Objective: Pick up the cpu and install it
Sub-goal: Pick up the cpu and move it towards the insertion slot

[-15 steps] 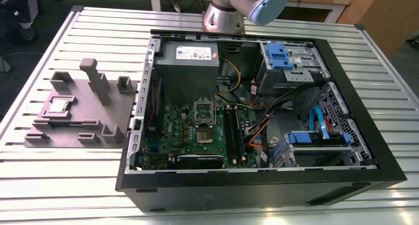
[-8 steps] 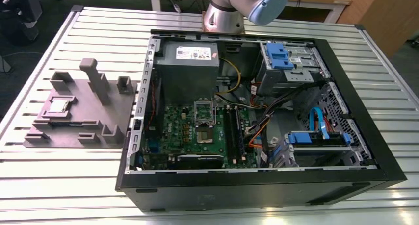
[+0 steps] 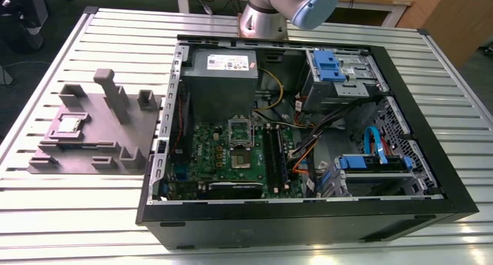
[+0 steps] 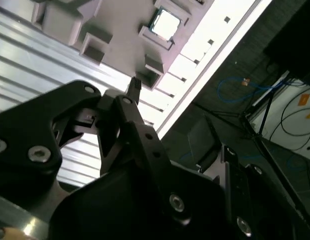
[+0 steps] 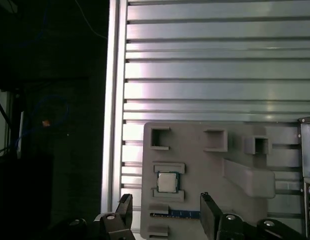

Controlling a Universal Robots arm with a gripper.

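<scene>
- The cpu [image 3: 69, 124] lies flat in a shallow square seat of the grey moulded plate [image 3: 96, 141], silvery face up; in the exterior view it sits toward the plate's nine o'clock side.
- That plate rests on the slatted metal counter [image 3: 77, 207], at nine o'clock from the open computer case [image 3: 431, 161] and just beside its wall.
- In the first wrist view the claw [image 5: 166, 217] is spread wide and grips nothing; its two dark fingers [image 5: 126, 212] stand well apart.
- In that same view the cpu [image 5: 167, 182] shows in the gap between the finger lines, near them but touching neither.
- The second wrist view looks past the claw's black linkage to the cpu [image 4: 165, 24], still seated in the plate [image 4: 120, 20].
- Inside the case, the silver-framed socket [image 3: 241, 155] sits on the green board, at six o'clock from the large grey box [image 3: 223, 74] with a white label.
- The arm [image 3: 285, 11] stands at twelve o'clock, behind the case.
</scene>
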